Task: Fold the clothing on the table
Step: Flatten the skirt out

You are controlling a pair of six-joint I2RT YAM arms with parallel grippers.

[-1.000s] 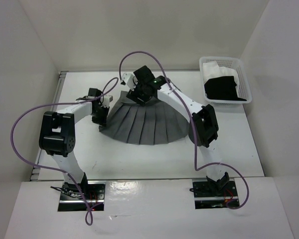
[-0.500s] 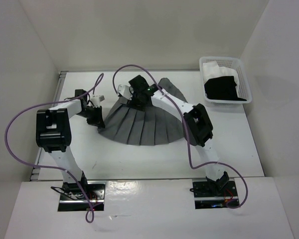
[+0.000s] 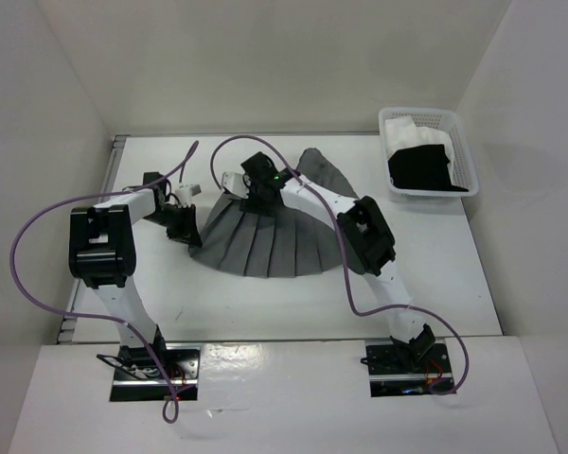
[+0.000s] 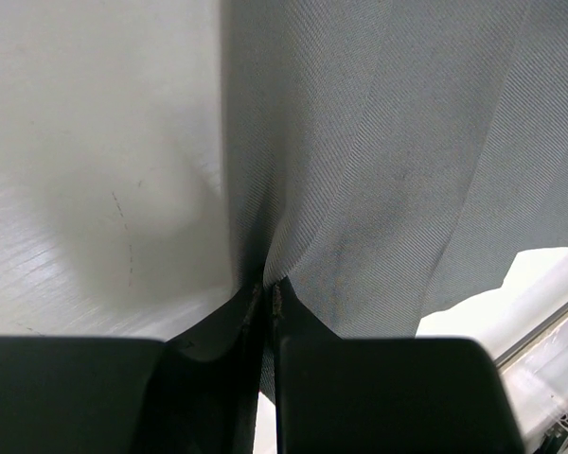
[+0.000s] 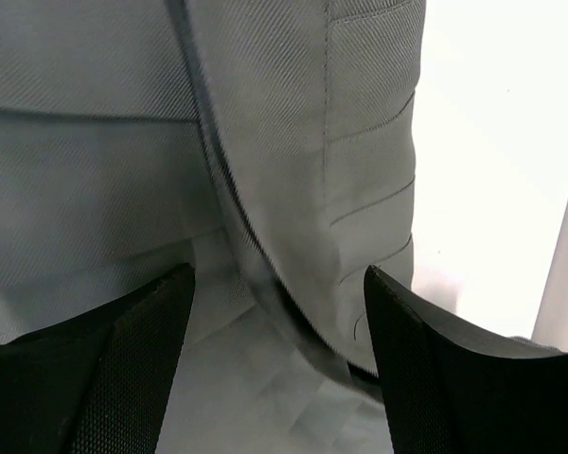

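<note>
Seen from above, the clothing (image 3: pixel 265 244) is spread as a grey pleated fan at the middle of the table (image 3: pixel 265 307); the left gripper (image 3: pixel 193 238) is set at its left edge and the right gripper (image 3: pixel 253 197) at its far edge; in the left wrist view, the fingers are pinched tight on a fabric fold; in the right wrist view, the jaws are spread wide above the waistband, with nothing clamped.
</note>
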